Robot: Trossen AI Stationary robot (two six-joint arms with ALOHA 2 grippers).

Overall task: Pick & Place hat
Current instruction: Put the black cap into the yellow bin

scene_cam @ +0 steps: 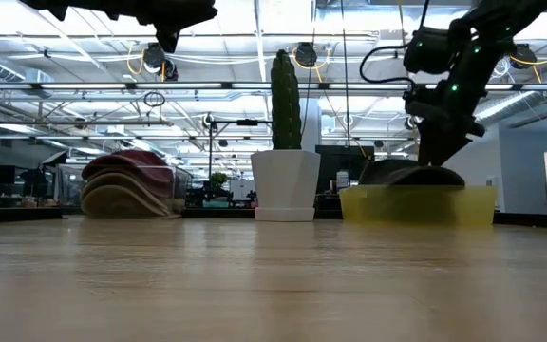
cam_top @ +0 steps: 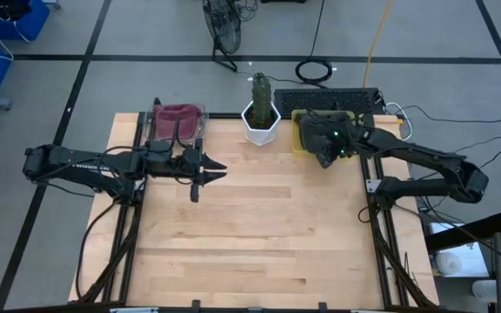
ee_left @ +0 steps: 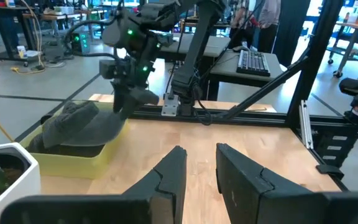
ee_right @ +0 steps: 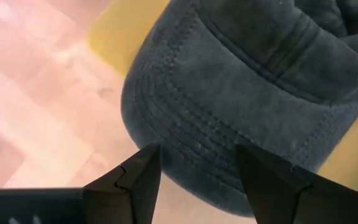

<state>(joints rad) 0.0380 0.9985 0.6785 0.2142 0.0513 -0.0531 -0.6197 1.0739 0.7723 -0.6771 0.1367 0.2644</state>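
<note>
A dark grey hat point(ee_right: 247, 81) lies in the yellow bin point(cam_top: 299, 139) at the table's far right. Its brim point(ee_right: 185, 143) sticks out over the bin's wall toward the table's middle. My right gripper point(ee_right: 197, 158) hangs open just above that brim, slanting down, and hides much of the hat in the high view. The left wrist view shows the hat point(ee_left: 79, 124) heaped in the bin point(ee_left: 73, 163) under the right gripper point(ee_left: 129, 99). My left gripper point(cam_top: 209, 170) waits at the far left, level, open, with nothing between its fingers point(ee_left: 173, 174). My right gripper's open fingers stand on either side of the hat's brim edge point(ee_right: 194, 168), coming from above at a slant. I cannot tell whether they touch it. The hat rests in the bin.
A white pot with a cactus point(cam_top: 260, 117) stands at the far edge between the bin and a clear tray holding a stack of maroon and tan hats point(cam_top: 177, 117). A keyboard point(cam_top: 329, 100) lies beyond the far edge. Bare wood fills the middle and near side point(cam_top: 250, 235).
</note>
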